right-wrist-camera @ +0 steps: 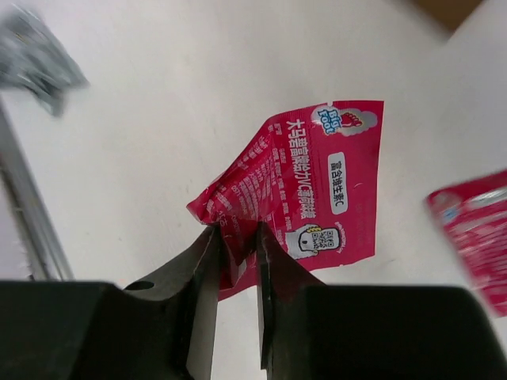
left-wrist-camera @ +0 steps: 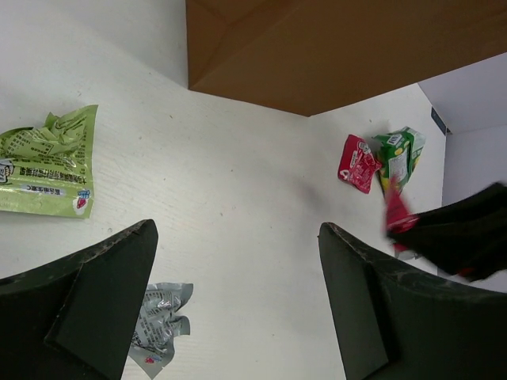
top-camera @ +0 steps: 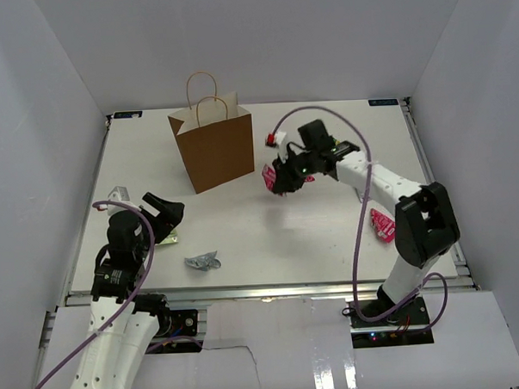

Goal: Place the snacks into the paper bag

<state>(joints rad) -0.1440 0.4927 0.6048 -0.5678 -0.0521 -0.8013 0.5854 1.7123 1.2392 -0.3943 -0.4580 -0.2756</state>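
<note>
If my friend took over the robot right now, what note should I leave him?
Left gripper: open, empty.
Right gripper: shut on a red packet, right of the paper bag.
On the table: silver packet, light green packet, second red packet near the right arm, third red packet beside the green-and-white packet.
Done: nothing visibly bagged. Left: bag them all.

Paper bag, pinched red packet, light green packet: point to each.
paper bag [top-camera: 216,158]: top external view, front face.
red packet [right-wrist-camera: 313,186]: right wrist view, printed middle.
light green packet [left-wrist-camera: 47,162]: left wrist view, middle.
</note>
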